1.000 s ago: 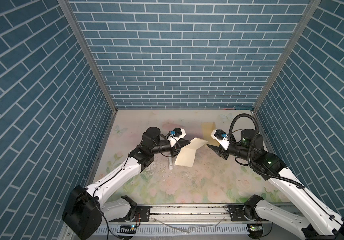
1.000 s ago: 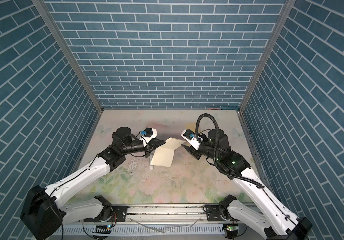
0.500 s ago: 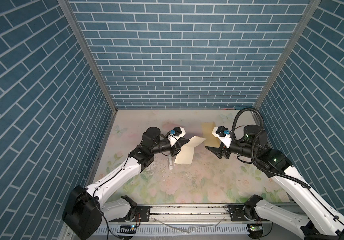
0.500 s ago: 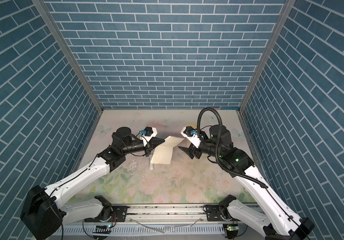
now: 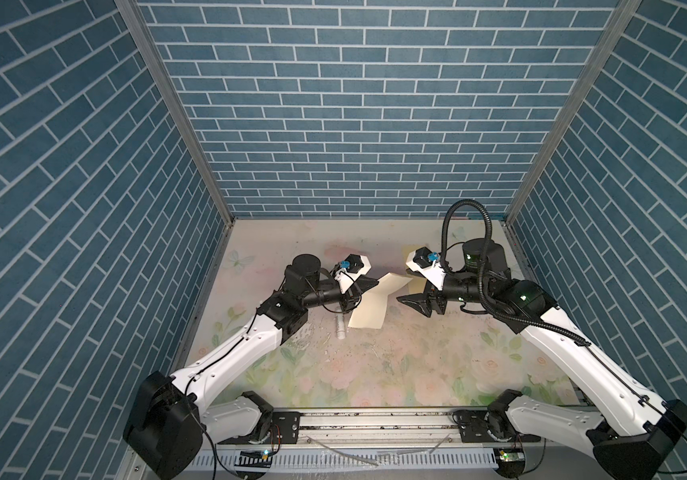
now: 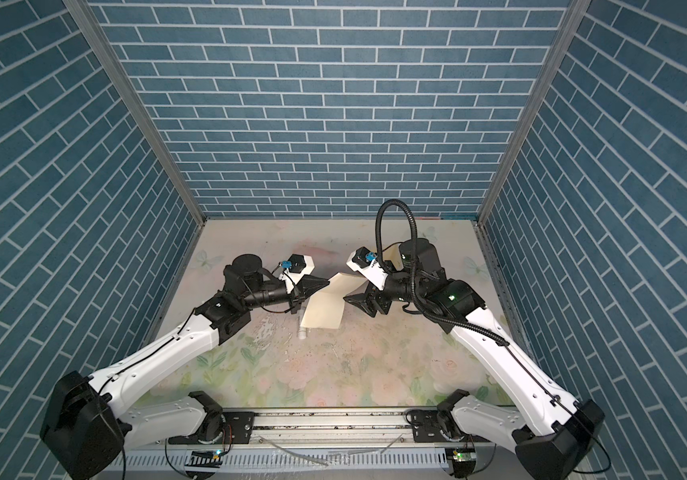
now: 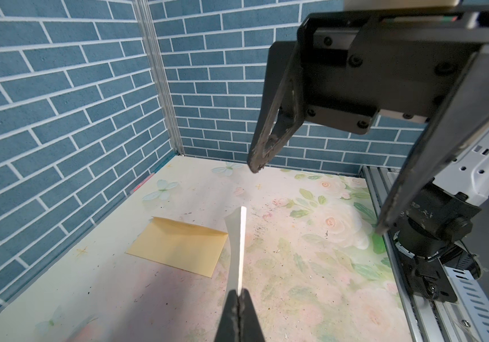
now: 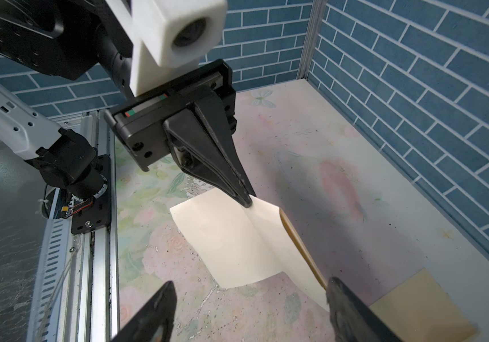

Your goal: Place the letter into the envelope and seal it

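Hanging letter bars the middle; floor around envelope seems clear.

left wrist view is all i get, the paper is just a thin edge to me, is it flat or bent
Observer: Bent. In a top view the paper hangs creased from the shut left gripper.
Operator: far edge near the right gripper
Observer: In the right wrist view that edge reaches one finger of the open right gripper; contact unclear.
Operator: anything under it
Observer: A small white tube lies on the table by its lower corner.
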